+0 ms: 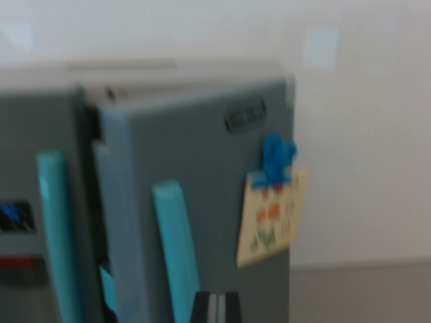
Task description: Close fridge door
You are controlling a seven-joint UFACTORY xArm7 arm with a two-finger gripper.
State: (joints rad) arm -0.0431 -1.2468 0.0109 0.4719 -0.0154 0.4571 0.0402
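**Claw tip below an ajar fridge door**

Only a dark sliver of the claw [217,307] is showing at the bottom edge of the blurred wrist view, so I cannot tell whether it is apart or together. Just above it the grey fridge door [202,202] is standing ajar, swung out from the fridge body [40,134]. A teal handle [176,249] is running down the door, and a blue magnet [277,158] is pinning a flower drawing [271,219] to it. Another teal handle [57,235] is sitting on the left door.

text: none legible | fridge door [202,202] badge [245,116]: blurred
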